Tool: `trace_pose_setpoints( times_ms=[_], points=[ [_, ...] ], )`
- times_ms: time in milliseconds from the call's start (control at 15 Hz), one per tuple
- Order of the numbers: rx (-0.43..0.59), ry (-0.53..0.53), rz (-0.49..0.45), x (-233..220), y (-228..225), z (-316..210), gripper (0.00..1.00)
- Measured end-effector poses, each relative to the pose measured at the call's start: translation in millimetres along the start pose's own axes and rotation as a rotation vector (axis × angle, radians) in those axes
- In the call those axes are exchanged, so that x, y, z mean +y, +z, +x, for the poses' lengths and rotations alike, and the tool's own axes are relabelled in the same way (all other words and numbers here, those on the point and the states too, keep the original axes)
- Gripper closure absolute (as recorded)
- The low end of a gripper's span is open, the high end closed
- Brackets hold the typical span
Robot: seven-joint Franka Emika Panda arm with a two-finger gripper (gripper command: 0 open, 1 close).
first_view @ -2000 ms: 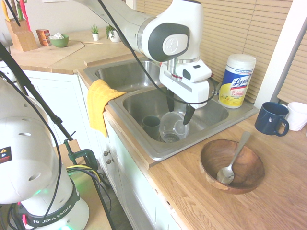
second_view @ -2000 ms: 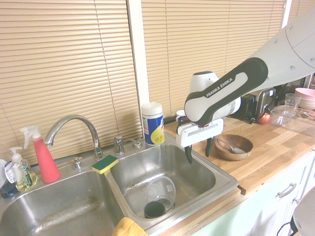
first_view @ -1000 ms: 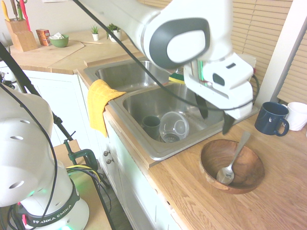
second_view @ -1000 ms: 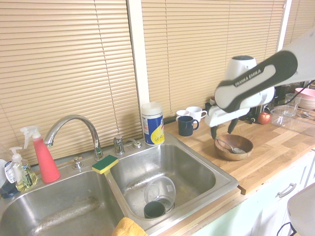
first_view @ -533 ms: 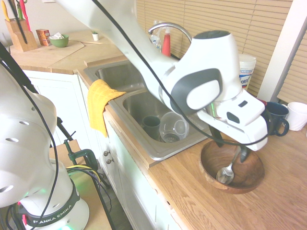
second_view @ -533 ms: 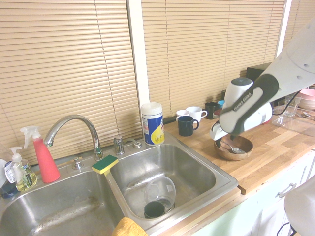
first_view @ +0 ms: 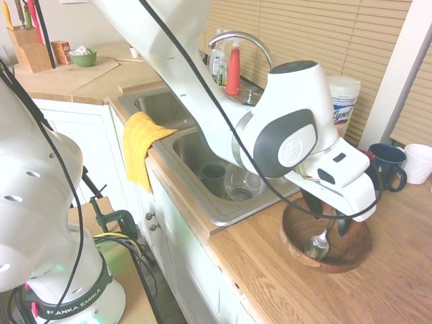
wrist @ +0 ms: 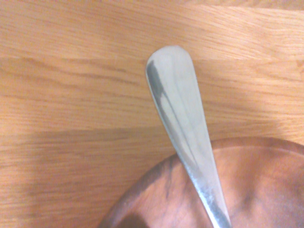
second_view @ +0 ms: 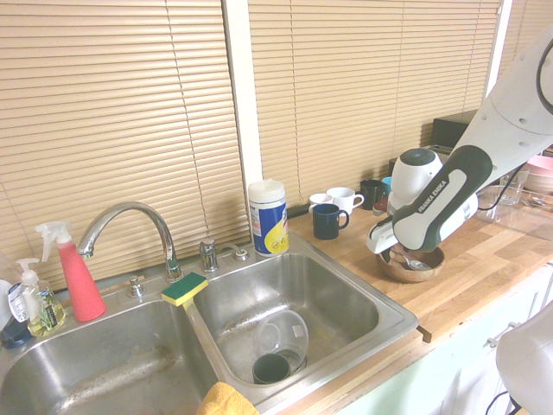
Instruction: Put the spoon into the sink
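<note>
Silver against brown — the spoon [first_view: 322,237] lies in the wooden bowl [first_view: 356,251], its handle propped on the rim and jutting over the surface [first_view: 283,283]. The gripper [first_view: 325,214] hangs just above it, fingers parted either side of the handle, nothing held. To do this well, it should settle squarely astride the slim handle and close firmly — then lift clear before heading to the sink [first_view: 192,152], well off beyond the arm.

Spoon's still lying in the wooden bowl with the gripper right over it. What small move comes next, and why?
Probably close the fingers on the handle. The gripper is just over the wooden bowl, its dark fingers either side of the spoon, which lies unlifted. Whether they already touch it isn't clear.
</note>
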State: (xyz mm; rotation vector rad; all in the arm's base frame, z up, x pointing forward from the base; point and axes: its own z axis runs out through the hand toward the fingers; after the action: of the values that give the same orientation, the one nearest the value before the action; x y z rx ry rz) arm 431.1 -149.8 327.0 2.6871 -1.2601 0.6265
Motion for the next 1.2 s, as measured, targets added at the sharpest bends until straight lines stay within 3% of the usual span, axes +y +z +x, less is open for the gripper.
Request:
trace_pose_setpoints(
  times_ms=[1200],
  points=[
    [-0.014, 0.087, 0.053, 12.4, 14.6, 20.3, 1.00]
  ],
)
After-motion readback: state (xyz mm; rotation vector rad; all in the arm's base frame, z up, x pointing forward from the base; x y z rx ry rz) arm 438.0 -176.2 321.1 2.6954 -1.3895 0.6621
